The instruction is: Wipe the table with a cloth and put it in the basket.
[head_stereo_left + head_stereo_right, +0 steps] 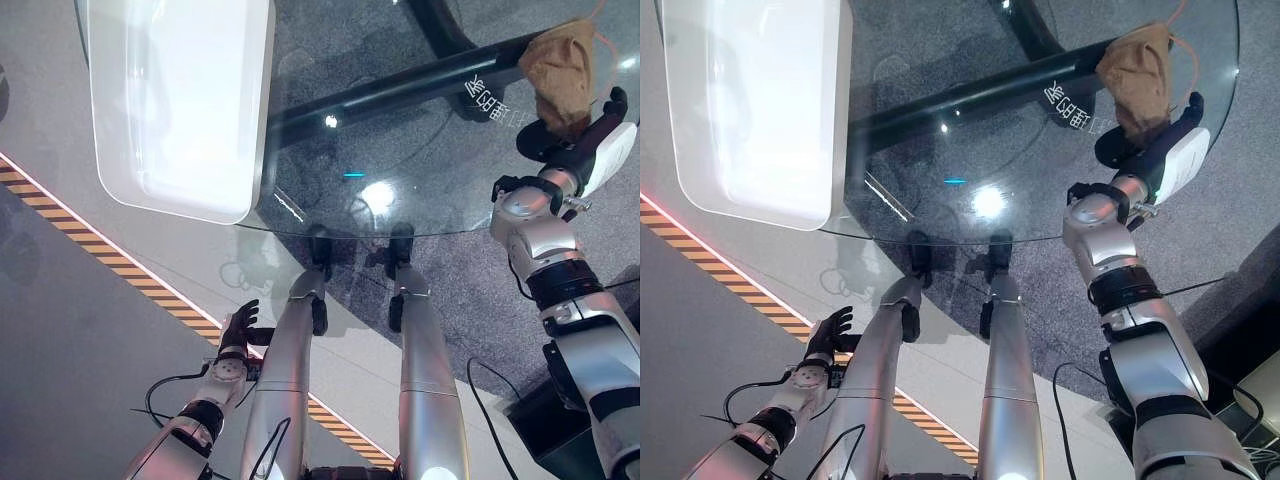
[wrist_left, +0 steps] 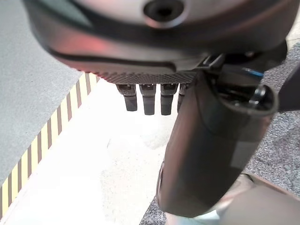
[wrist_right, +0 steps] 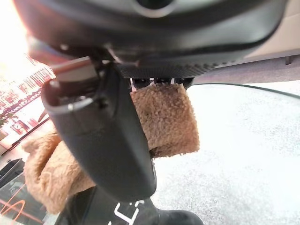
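Observation:
A brown fuzzy cloth (image 1: 562, 72) hangs bunched over the far right part of the round glass table (image 1: 400, 150). My right hand (image 1: 590, 135) is open around it from the near side. In the right wrist view the cloth (image 3: 168, 122) is between the thumb (image 3: 112, 140) and the open fingers. A white basket (image 1: 180, 100) stands on the table's left side, partly over the rim. My left hand (image 1: 238, 325) hangs beside the robot, short of the table edge, with its fingers (image 2: 147, 98) straight and nothing in them.
The glass table rests on a dark tubular frame (image 1: 400, 90) seen through the top. A yellow-and-black striped line (image 1: 120, 265) crosses the floor at the left. A dark box (image 1: 545, 420) sits on the floor at the lower right.

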You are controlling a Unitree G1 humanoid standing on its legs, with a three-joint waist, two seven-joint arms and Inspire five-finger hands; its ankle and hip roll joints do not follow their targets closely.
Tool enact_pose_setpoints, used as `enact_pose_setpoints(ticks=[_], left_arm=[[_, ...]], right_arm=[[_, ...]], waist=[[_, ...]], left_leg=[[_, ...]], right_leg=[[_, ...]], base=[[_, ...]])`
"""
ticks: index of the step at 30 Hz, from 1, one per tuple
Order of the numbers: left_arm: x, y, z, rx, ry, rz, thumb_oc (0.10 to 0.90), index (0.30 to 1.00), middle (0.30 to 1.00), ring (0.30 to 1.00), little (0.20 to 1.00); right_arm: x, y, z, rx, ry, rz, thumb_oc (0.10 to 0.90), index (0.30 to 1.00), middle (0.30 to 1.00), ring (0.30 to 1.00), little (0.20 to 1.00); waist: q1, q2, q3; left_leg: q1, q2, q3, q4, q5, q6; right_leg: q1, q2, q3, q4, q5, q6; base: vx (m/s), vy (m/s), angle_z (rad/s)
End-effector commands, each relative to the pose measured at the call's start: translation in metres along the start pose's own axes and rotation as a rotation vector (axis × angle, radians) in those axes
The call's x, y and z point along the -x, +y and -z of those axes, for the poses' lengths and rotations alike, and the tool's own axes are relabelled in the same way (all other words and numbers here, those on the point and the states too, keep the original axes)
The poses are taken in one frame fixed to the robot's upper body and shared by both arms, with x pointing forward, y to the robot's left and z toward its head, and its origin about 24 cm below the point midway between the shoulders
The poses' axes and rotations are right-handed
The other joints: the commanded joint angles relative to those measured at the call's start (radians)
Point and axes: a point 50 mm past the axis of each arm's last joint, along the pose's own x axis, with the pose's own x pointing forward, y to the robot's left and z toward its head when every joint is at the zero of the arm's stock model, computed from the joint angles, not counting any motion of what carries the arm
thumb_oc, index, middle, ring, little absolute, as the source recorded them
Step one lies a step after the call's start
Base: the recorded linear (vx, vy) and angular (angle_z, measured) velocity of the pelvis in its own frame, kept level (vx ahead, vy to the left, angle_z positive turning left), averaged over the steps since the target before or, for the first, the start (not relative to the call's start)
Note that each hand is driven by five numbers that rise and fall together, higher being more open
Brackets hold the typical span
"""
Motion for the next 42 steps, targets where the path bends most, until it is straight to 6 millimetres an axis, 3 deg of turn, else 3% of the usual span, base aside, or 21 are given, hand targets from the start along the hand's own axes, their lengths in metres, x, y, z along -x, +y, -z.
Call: enact_pose_setpoints(ticks=[1,22,29,33,38,42], left_arm=[[0.025,-0.028,0.047,0.045,0.119,0.068,0.800,0.900,0.900,0.900,0.900],[0.027,-0.024,0.050,0.073,0.112,0.072,0.800,0.900,0.900,0.900,0.900],[0.030,-0.022,0.057,0.080,0.124,0.058,0.800,0.900,0.900,0.900,0.900],[0.032,-0.023,0.061,0.088,0.132,0.051,0.800,0.900,0.900,0.900,0.900],[0.032,-0.025,0.060,0.094,0.131,0.058,0.800,0.900,0.900,0.900,0.900],[0.031,-0.024,0.059,0.096,0.131,0.059,0.800,0.900,0.900,0.900,0.900]], right_arm=[[-0.014,-0.009,0.015,0.023,0.090,-0.141,0.100,0.300,0.300,0.300,0.200],[-0.014,-0.010,-0.007,0.030,-0.056,-0.196,0.100,0.300,0.300,0.300,0.200],[-0.004,-0.015,-0.035,-0.126,-0.167,-0.100,0.100,0.300,0.300,0.300,0.200],[0.007,-0.023,-0.063,-0.259,-0.260,0.015,0.100,0.300,0.300,0.300,0.200],[0.015,-0.028,-0.084,-0.266,-0.339,0.075,0.100,0.300,0.300,0.300,0.200],[0.016,-0.025,-0.088,-0.213,-0.358,0.086,0.100,0.300,0.300,0.300,0.200]], waist=[[0.018,0.084,-0.019],[0.023,0.074,-0.019],[0.020,0.060,-0.019],[0.017,0.050,-0.019],[0.019,0.049,-0.019],[0.024,0.049,-0.019]], left_leg=[[-0.024,-0.063,-0.113,0.035,-0.047,-0.027],[-0.024,-0.064,-0.122,0.051,-0.060,-0.022],[-0.019,-0.066,-0.129,0.055,-0.067,-0.017],[-0.015,-0.067,-0.135,0.058,-0.073,-0.010],[-0.008,-0.067,-0.135,0.060,-0.074,-0.005],[-0.004,-0.067,-0.137,0.061,-0.074,-0.005]], right_leg=[[-0.018,0.071,-0.093,-0.011,0.031,-0.035],[-0.017,0.077,-0.087,0.019,0.011,-0.033],[-0.012,0.081,-0.081,0.030,0.007,-0.028],[-0.008,0.087,-0.078,0.036,0.004,-0.028],[-0.001,0.089,-0.075,0.041,0.000,-0.028],[0.005,0.088,-0.077,0.043,-0.001,-0.028]], base=[[0.00,0.000,0.00],[0.00,0.004,-0.01],[0.00,0.000,0.00],[0.00,0.000,0.00],[0.00,0.007,0.00],[0.00,0.000,0.00]])
